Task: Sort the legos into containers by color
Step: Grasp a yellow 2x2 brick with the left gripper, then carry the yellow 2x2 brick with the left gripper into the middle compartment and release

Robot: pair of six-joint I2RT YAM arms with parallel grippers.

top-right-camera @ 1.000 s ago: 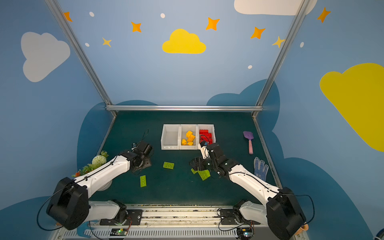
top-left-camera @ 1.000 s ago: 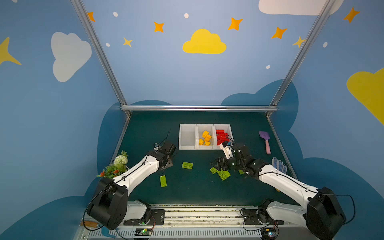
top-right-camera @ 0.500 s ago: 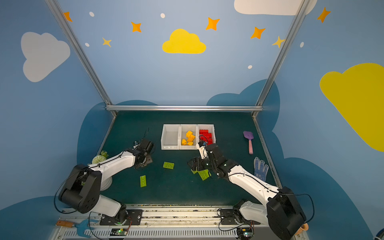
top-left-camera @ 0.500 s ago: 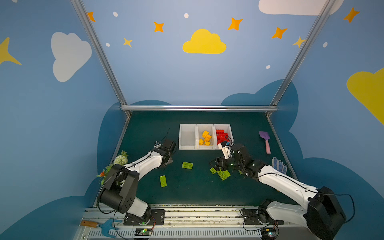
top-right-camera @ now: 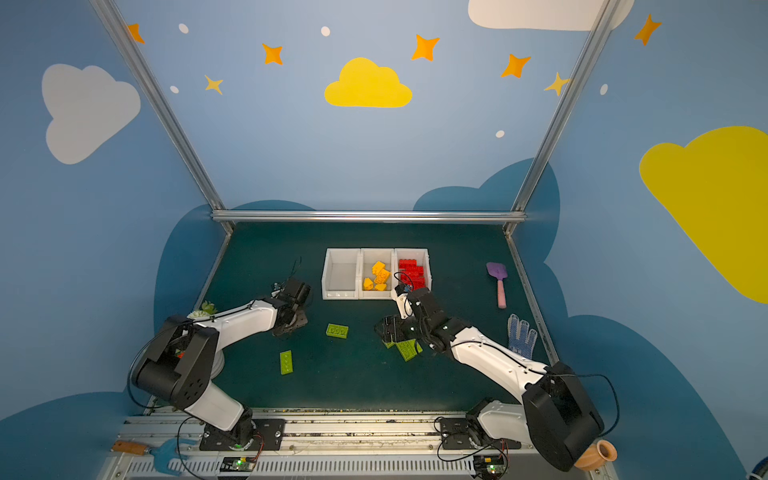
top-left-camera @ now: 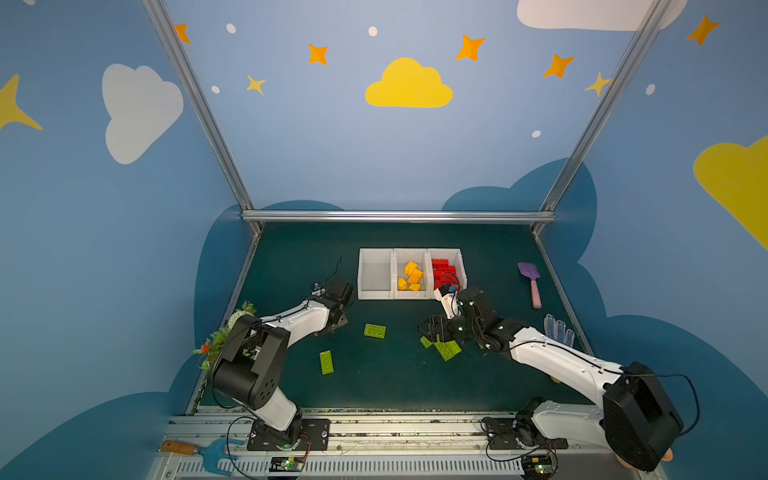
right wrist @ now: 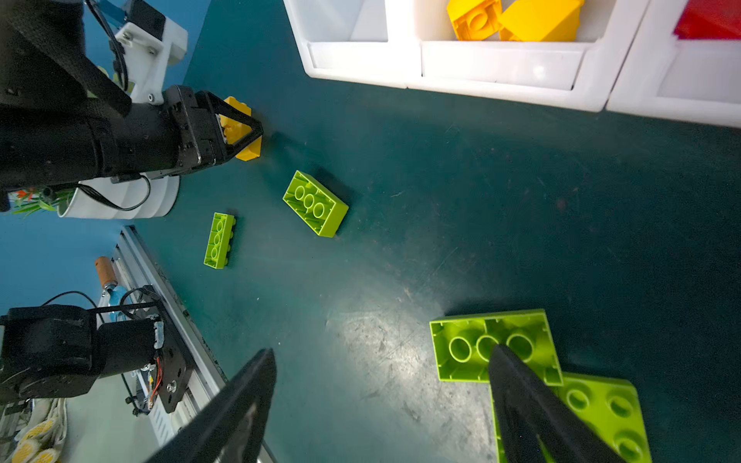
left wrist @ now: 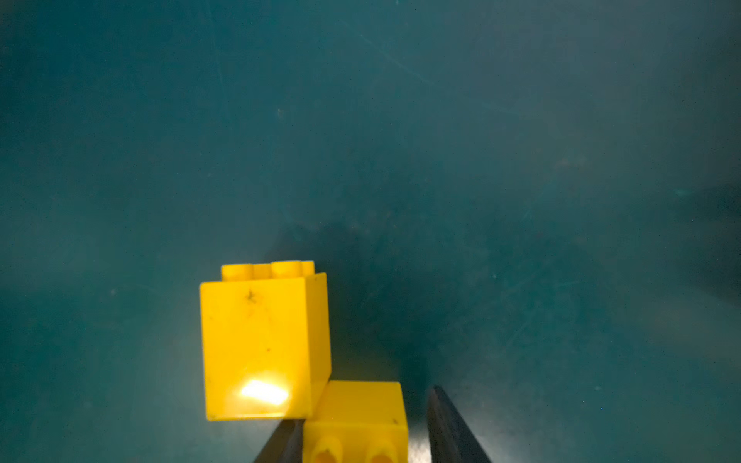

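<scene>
Our left gripper [left wrist: 363,417] straddles a small yellow plastic brick [left wrist: 355,405] on the dark green mat [left wrist: 481,160]. One finger stops just short, so the brick is not yet clamped. A taller yellow brick [left wrist: 260,344] touches it. Our right gripper [right wrist: 383,350] gapes empty over lime-green bricks [right wrist: 461,344], near the white plastic bins [top-left-camera: 376,296].

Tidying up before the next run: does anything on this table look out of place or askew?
Yes. Two green bricks lie overlapped in a crooked heap, one hollow side up. A purple shovel and a knitted glove sit off to the right, unrelated to the sorting.
</scene>
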